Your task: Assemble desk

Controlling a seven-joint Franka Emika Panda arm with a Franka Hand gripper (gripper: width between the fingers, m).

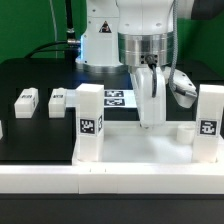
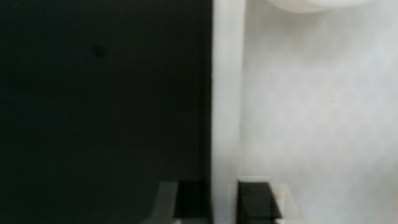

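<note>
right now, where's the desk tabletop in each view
exterior view: tabletop spans the lower foreground, below the gripper.
wrist view: tabletop is the pale half beside the dark table.
shared landmark: the gripper, its fingertips either side of the tabletop's rim.

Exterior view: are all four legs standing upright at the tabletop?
No: two legs stand at the tabletop; two lie on the black table.
</note>
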